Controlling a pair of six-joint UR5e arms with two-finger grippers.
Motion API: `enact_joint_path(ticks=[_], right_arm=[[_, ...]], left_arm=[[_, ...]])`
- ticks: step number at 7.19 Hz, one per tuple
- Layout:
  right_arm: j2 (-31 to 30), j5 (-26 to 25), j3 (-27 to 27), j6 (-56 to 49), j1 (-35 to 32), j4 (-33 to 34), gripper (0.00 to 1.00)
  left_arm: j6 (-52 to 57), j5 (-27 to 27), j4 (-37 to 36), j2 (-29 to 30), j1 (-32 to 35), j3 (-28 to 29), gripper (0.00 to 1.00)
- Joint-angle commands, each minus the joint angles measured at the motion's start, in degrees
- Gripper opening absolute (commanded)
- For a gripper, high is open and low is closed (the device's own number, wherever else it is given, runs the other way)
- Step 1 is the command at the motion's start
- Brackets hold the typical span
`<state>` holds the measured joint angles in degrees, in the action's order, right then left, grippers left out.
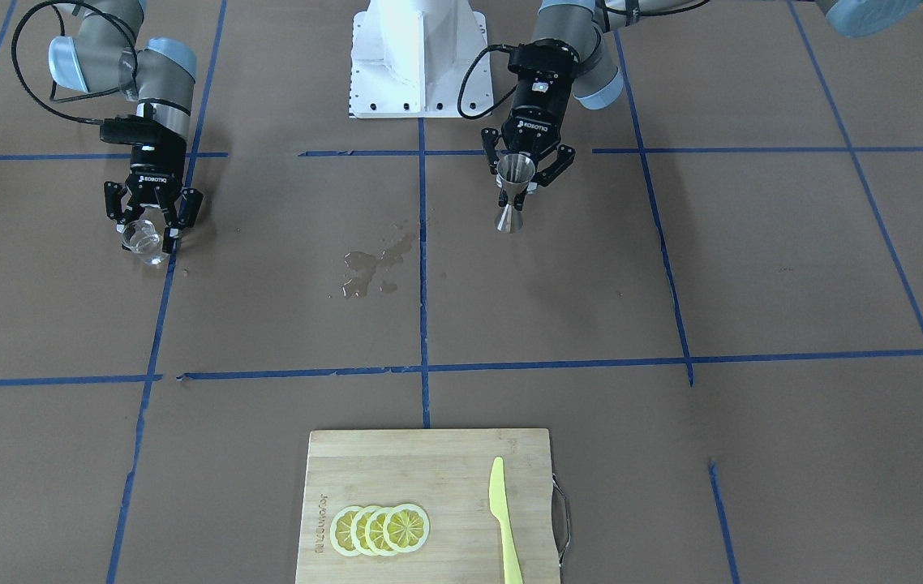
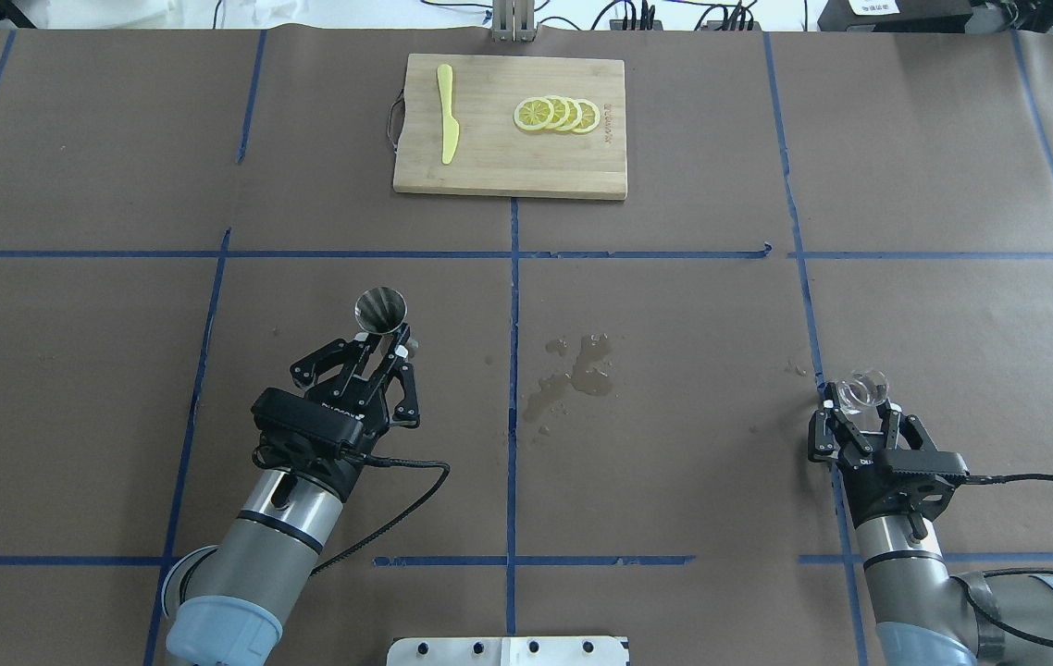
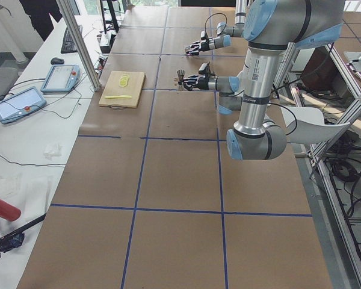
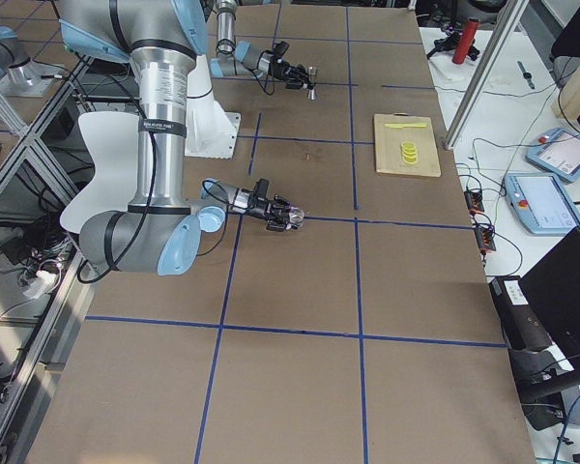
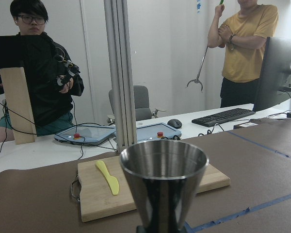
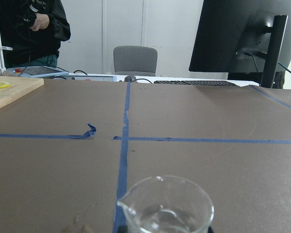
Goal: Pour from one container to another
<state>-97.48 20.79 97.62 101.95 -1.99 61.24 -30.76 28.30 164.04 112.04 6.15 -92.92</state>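
The clear glass cup [image 2: 860, 389] stands upright at the table's right side, and my right gripper [image 2: 860, 413] is closing on it. The right wrist view shows a little clear liquid in the cup [image 6: 167, 209]. In the front view the cup [image 1: 143, 240] sits low between the right gripper's [image 1: 150, 225] fingers. The steel hourglass jigger [image 2: 381, 313] is upright left of centre, with my left gripper [image 2: 387, 350] shut on its waist. The jigger [image 1: 514, 191] hangs in the left gripper [image 1: 528, 175], and its open cone [image 5: 163, 182] fills the lower centre of the left wrist view.
A puddle [image 2: 573, 370] of spilled liquid lies between the two grippers near the centre line. At the far edge, a bamboo cutting board [image 2: 499, 162] carries lemon slices [image 2: 556, 114] and a yellow knife [image 2: 447, 125]. People stand beyond the table's far side.
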Motion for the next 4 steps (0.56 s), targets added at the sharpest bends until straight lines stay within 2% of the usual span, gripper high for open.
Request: enact_joint_path(ticks=[1,2,4], right_arm=[[-0.08,-0.04,0.11,0.0,-0.12,-0.07,0.11],[0.01,-0.04,0.38,0.0,-0.29,-0.07,0.1],[0.19,-0.13,4.31,-1.75,-1.26,-0.6,0.08]], left_arm=[[0.0,0.0,-0.03,0.02,0.0,-0.07,0.0],[0.0,0.0,-0.03,0.02,0.0,-0.07,0.0],[0.0,0.0,-0.03,0.02,0.0,-0.07,0.0]])
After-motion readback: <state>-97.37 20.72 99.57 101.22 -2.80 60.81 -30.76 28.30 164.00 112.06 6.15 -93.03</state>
